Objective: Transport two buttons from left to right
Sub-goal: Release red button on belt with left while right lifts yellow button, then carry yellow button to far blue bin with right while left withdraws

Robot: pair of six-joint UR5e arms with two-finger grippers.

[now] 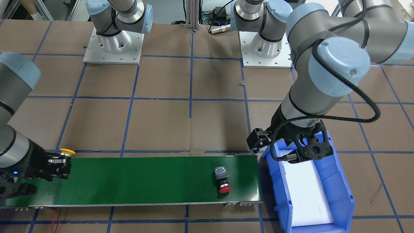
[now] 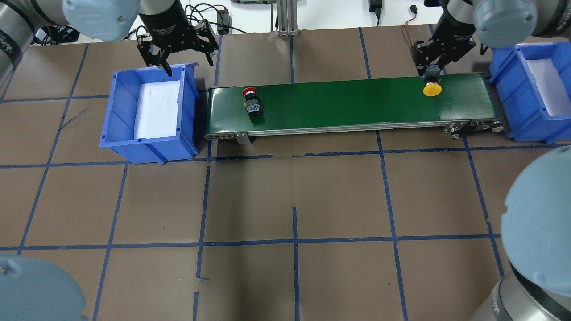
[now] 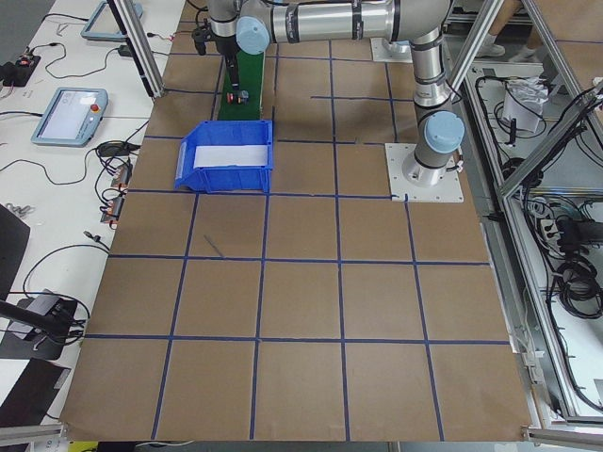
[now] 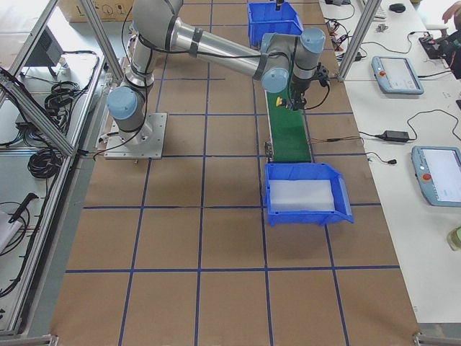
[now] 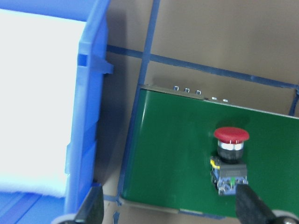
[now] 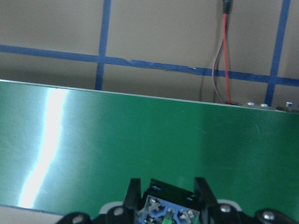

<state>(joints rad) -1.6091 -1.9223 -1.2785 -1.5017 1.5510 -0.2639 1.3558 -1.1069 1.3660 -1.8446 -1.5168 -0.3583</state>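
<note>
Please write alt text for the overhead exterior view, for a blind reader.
The right gripper grips a yellow button at the right end of a green conveyor belt. A red button lies near its left end; the left gripper hangs open over a blue bin.

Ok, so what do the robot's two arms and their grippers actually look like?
Both the left arm and right arm are silver-grey tubes with pale blue joint caps. The left gripper and right gripper are black, each with two jaws. A black braided cable runs along the left arm.
</note>
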